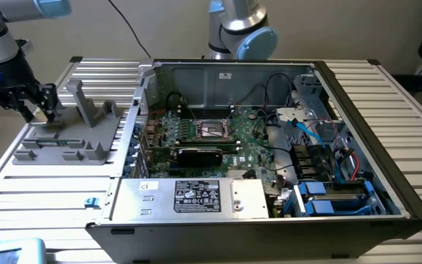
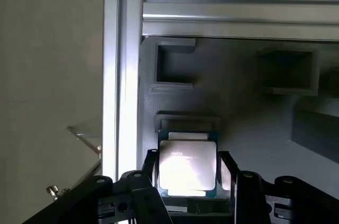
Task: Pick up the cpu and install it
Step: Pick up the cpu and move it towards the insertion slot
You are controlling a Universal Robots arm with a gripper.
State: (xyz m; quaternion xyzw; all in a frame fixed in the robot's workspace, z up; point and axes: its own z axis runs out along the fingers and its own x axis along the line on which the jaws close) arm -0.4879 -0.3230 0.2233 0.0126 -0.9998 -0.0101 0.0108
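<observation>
**Black two-finger gripper (image 2: 189,156) clamped on the small flat silver-grey square cpu (image 2: 188,167).**
The cpu is held just above the grey plastic fixture (image 2: 254,123), fingers (image 2: 152,163) against two opposite edges. Treat it as light, rigid, slick and probably fragile underneath; hold it by those edges. The wrist view gives you this grip; the exterior view places the gripper at upper left, well apart from the dark metal-framed socket (image 1: 212,129) at centre.
</observation>
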